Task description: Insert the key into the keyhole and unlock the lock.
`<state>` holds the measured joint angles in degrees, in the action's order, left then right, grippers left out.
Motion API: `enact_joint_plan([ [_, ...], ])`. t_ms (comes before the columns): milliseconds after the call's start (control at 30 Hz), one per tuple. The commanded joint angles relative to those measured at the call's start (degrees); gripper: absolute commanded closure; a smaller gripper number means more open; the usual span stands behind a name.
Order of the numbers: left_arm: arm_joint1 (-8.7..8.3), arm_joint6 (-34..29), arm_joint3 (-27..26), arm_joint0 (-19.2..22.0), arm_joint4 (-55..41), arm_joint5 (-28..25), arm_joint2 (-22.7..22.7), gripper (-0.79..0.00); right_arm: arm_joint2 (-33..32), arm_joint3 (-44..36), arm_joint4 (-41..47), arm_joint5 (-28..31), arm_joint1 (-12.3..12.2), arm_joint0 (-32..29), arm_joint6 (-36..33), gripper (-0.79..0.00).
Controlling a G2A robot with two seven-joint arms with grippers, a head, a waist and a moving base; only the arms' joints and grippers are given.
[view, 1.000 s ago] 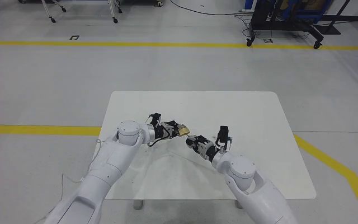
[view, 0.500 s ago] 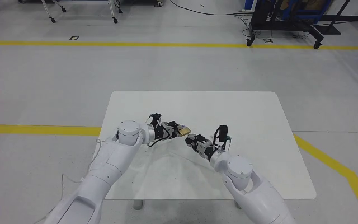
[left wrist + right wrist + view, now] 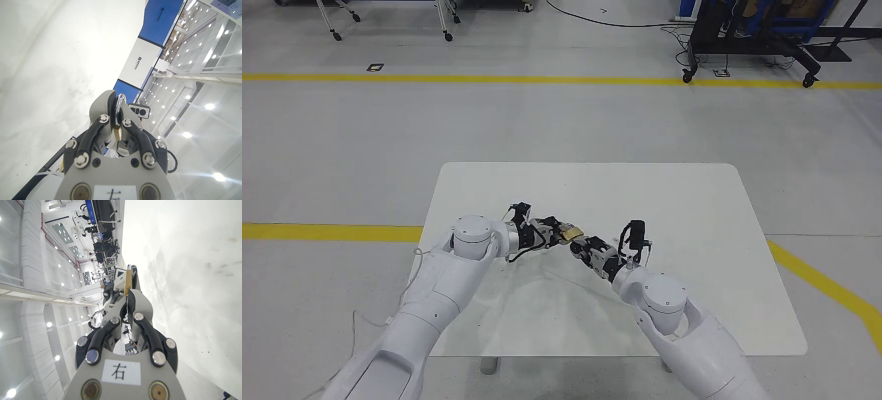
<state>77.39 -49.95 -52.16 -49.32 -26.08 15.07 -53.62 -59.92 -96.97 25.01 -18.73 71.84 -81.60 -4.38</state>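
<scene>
As the gap of a second ago is closed, the right tool (image 3: 583,247) is brought against the lock (image 3: 570,234), which is gripped above the counter (image 3: 692,200) by the left tool (image 3: 559,231). The right tool is clamped shut, presumably on the hidden key; insertion is judged imminent.

top view looks down from above the table (image 3: 692,200). wrist views, near it, face each other, sharing the lock (image 3: 118,133).
</scene>
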Motion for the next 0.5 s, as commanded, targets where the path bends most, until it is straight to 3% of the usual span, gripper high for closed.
enact_joint_plan([
  [0, 0.02, -0.28, 0.09, -0.09, -0.80, 0.07, -0.26, 0.000, -0.42, -0.24, 0.06, 0.61, -0.03, -0.39, -0.41, -0.785],
  [200, 0.02, -1.52, 0.31, -0.09, -3.53, -0.11, -1.48, 0.000, -3.06, -3.41, -0.17, 4.33, -0.75, -3.87, -5.53, -0.785],
  [267, -0.05, -1.45, -0.05, -0.18, -3.10, -1.59, -1.65, 0.000, -4.59, -4.50, -0.97, 6.16, -1.23, -5.34, -8.77, -0.785],
  [467, -0.46, -0.74, -2.02, -0.81, -1.18, -7.91, -2.65, 0.000, -4.59, -4.50, -0.97, 6.16, -1.23, -5.34, -8.77, -0.785],
])
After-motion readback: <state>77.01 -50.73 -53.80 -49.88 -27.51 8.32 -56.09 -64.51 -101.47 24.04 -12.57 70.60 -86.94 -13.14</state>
